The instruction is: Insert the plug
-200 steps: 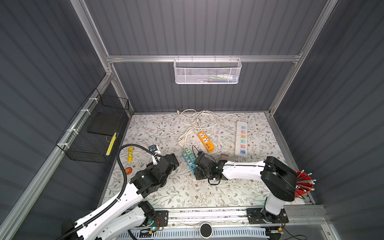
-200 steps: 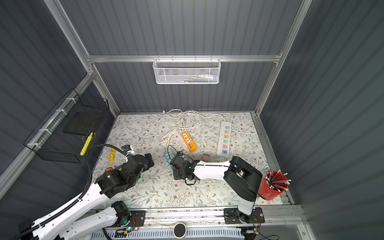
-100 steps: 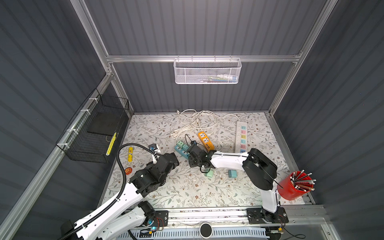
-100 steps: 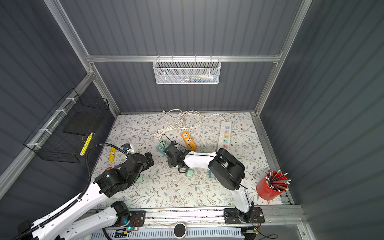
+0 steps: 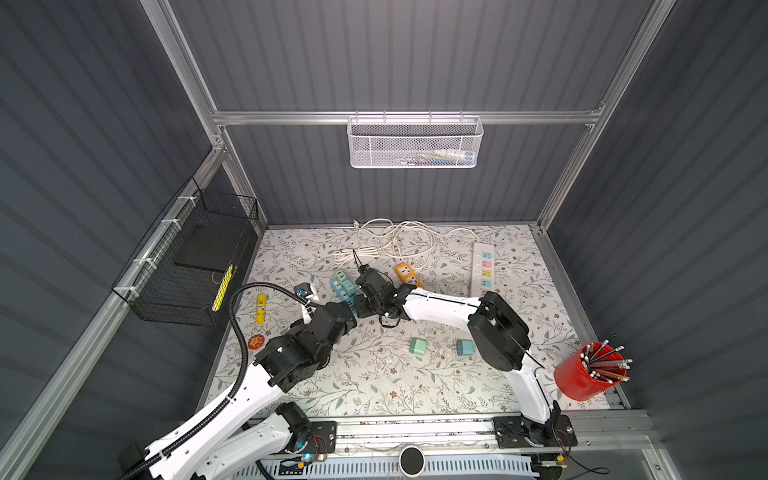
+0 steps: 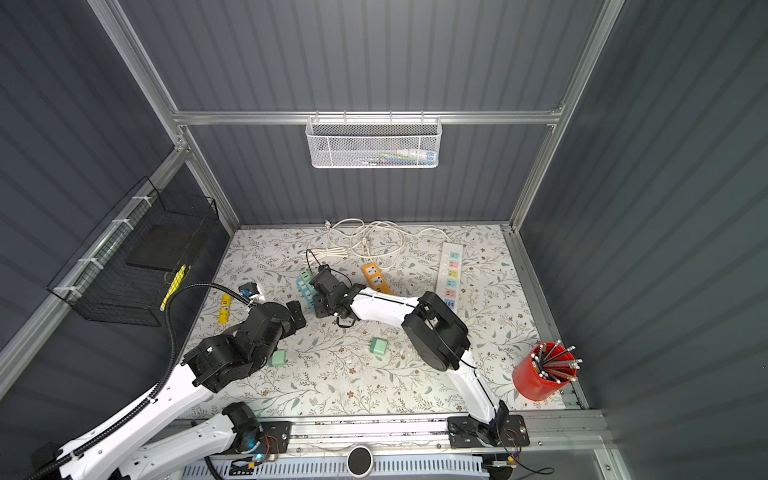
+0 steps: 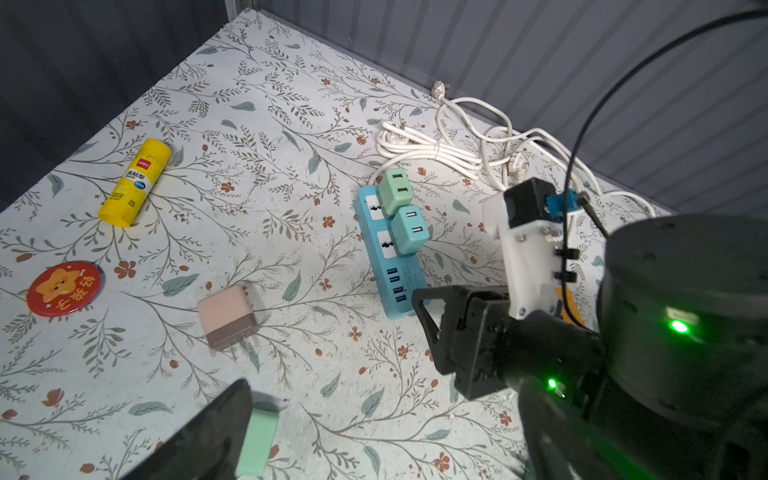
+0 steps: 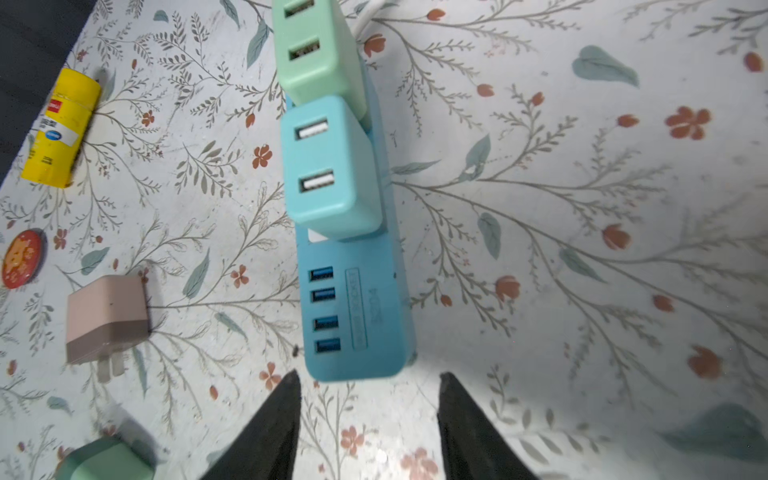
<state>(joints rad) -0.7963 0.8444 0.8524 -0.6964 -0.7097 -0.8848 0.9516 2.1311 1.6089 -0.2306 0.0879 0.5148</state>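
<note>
Blue power strip, mint charger, turquoise charger. Grey-green leaves and rust blossoms printed across the pale table mat.

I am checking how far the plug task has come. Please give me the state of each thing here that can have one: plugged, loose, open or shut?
Blue plastic power strip: lying flat, two adapters in it.
Pale green cube adapter: plugged into the strip.
Teal cube adapter: plugged in beside it.
Pink cube adapter: unplugged, on its side, prongs bare.
Right gripper: open, empty.
Left gripper: open, empty.
Yellow glue stick: lying down.
</note>
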